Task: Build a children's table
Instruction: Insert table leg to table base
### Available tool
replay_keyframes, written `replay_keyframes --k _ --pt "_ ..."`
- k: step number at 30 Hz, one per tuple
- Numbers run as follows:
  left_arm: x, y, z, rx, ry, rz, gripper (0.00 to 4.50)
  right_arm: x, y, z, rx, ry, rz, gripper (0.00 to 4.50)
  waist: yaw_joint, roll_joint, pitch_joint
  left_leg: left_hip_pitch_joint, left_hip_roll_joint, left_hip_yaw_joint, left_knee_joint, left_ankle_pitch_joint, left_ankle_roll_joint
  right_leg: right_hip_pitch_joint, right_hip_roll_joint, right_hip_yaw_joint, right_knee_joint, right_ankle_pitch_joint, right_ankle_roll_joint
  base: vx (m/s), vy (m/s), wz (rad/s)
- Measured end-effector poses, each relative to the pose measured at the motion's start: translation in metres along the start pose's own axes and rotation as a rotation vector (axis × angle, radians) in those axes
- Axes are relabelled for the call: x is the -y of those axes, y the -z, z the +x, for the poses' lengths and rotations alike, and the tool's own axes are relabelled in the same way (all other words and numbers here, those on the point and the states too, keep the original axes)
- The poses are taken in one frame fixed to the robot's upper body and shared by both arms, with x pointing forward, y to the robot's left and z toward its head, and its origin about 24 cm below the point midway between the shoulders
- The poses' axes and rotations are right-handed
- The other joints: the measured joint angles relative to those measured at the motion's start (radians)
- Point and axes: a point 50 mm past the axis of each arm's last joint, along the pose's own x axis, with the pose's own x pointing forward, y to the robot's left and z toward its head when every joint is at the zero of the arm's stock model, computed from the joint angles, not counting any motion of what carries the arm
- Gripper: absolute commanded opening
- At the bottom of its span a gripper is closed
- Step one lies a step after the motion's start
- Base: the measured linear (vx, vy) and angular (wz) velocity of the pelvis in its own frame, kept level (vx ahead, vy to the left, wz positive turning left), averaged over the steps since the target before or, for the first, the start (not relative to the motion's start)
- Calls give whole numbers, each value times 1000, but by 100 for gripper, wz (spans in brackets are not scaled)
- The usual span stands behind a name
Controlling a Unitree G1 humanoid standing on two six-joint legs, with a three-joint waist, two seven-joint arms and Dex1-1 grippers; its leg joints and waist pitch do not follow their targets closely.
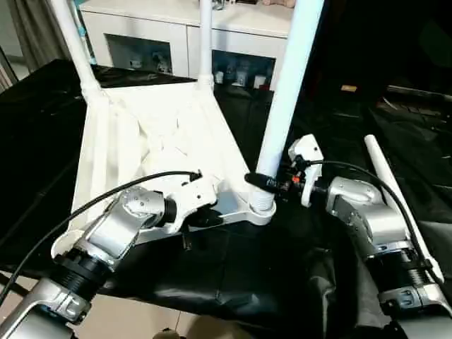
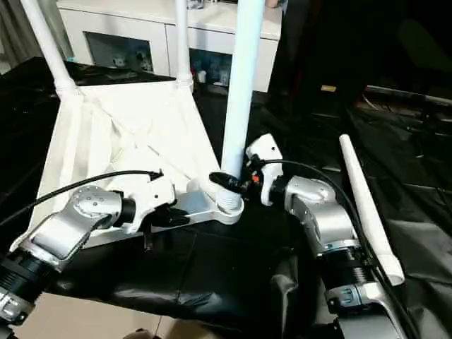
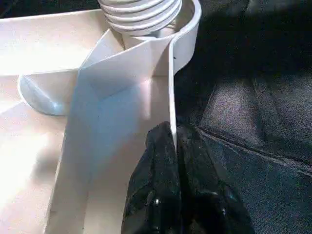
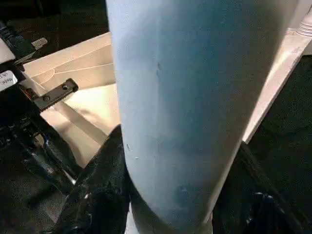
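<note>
- Landmark: near-right corner socket (image 1: 260,209) of the upturned table top (image 1: 152,134), which lies underside up on a black cloth (image 1: 233,272).
- Left gripper (image 3: 174,146): just left of the socket, on the near rim of the top. Both black fingers (image 3: 156,185) are pressed together with the thin white rim wall caught between them.
- Left silver forearm (image 1: 106,236) reaches in from the near left; its black cable (image 1: 85,205) arcs over the near-left part of the top.
- Leg in the socket (image 1: 286,92): stands upright in the socket, its ribbed end showing in the socket mouth, leaning slightly right toward the top of the view.
- Right gripper (image 1: 260,182): directly above the socket, clenched round the foot of that leg; the right wrist view shows a black finger (image 4: 97,190) on either side of the tube.
- Right forearm (image 1: 371,226) comes in from the near right and stands between the socket and the loose leg.
- Loose leg (image 2: 369,205): lies on the cloth right of the socket, beyond the right forearm, touching neither gripper.
- X-ribs cross the underside behind and left of the socket.
- Far corners: two more legs stand upright, a far-left leg (image 1: 74,46) and a far-right leg (image 1: 205,42), both behind the socket.
- Farthest back: white cabinet (image 1: 183,32) with glass doors, small items on its shelves, too small to identify.
- Dark clutter on the floor far right of the socket, unclear.
</note>
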Motion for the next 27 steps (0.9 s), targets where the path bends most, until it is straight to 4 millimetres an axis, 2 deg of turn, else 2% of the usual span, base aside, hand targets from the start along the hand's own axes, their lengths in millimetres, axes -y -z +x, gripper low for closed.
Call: replay_keyframes --k 10,27 --pt "1 2 0 -14 5 2 0 0 3 1 -15 -1 8 184 -2 5 -4 5 0 1 0 0 0 4 0 1 0 0 0 0 0 0" --pt "1 3 1 -13 10 15 0 -2 4 -7 -49 -30 78 184 0 10 -6 5 0 1 -1 0 0 4 0 1 0 0 0 0 0 0"
